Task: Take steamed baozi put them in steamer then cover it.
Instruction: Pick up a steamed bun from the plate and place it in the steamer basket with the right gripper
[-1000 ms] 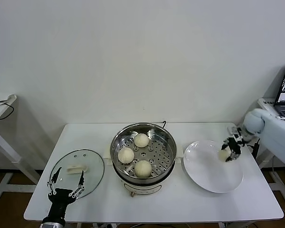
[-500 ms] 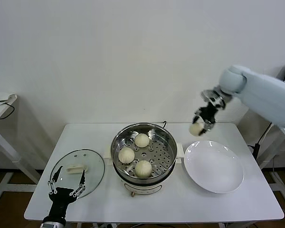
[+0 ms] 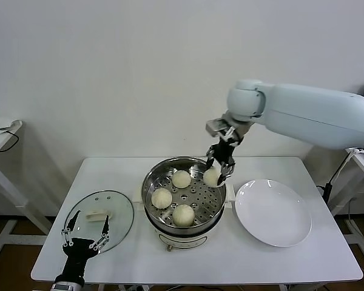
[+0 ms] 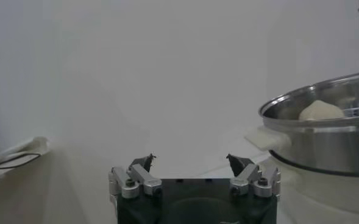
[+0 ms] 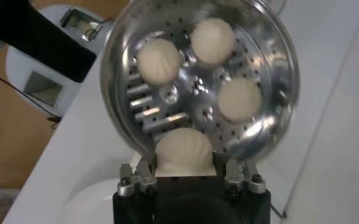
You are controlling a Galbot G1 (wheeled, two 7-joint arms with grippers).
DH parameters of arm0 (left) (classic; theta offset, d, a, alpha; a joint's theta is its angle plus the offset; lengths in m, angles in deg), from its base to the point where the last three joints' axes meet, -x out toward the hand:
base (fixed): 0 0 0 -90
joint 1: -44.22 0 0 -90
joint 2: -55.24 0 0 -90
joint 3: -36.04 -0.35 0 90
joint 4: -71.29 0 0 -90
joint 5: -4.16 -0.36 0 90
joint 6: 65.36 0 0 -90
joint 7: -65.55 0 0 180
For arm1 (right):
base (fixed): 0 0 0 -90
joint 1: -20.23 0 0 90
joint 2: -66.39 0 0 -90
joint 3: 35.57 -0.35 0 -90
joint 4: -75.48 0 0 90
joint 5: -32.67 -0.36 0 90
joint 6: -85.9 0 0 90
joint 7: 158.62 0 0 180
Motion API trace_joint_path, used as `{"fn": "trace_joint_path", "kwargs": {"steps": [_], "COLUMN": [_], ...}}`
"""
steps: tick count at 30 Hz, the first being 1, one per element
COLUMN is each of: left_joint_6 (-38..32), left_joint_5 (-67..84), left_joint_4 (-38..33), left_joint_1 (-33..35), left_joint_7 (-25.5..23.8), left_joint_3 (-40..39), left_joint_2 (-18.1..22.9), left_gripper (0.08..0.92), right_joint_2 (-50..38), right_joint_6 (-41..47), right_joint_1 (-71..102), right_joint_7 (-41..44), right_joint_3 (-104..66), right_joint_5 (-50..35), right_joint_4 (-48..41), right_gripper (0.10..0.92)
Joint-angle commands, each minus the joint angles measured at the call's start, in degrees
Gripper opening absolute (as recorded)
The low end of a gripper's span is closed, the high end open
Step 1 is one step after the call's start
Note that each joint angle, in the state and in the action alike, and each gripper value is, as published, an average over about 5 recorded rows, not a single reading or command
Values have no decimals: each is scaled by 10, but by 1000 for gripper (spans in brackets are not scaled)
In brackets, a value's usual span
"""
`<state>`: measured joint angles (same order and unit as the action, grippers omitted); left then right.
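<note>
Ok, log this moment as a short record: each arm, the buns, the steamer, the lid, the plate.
right gripper: shut on the fourth baozi, held over the steamer
left gripper: open, parked in the air by the table's front left edge
baozi in steamer: three, on the perforated tray
cover: flat on the table, left of the steamer
white plate: right of the steamer
</note>
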<state>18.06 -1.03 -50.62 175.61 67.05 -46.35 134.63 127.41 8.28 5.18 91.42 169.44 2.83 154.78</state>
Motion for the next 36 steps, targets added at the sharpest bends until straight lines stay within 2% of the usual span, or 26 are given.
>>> {"fn": "trace_joint_path", "kwargs": {"steps": [1, 13, 25, 30, 36], "left_joint_6": [-1, -5, -6, -6, -5], "left_joint_5": [1, 1, 3, 4, 4], "left_joint_4": [-1, 3, 5, 5, 4], "left_joint_1": [1, 2, 1, -1, -2], "left_joint_7": [0, 0, 1, 2, 2], "left_joint_3": [4, 6, 10, 11, 11], "left_joint_2": [-3, -1, 1, 1, 1], "left_gripper": [823, 823, 823, 823, 823], "right_joint_2": [53, 66, 61, 60, 51], "right_joint_6": [30, 31, 33, 33, 33], "right_joint_1": [13, 51, 67, 69, 68], "right_joint_7": [-43, -55, -64, -70, -71], "right_joint_3": [37, 33, 31, 28, 18], "right_joint_5": [-1, 50, 63, 54, 52], "right_joint_4": [16, -24, -30, -25, -14], "right_gripper": [619, 616, 618, 660, 793]}}
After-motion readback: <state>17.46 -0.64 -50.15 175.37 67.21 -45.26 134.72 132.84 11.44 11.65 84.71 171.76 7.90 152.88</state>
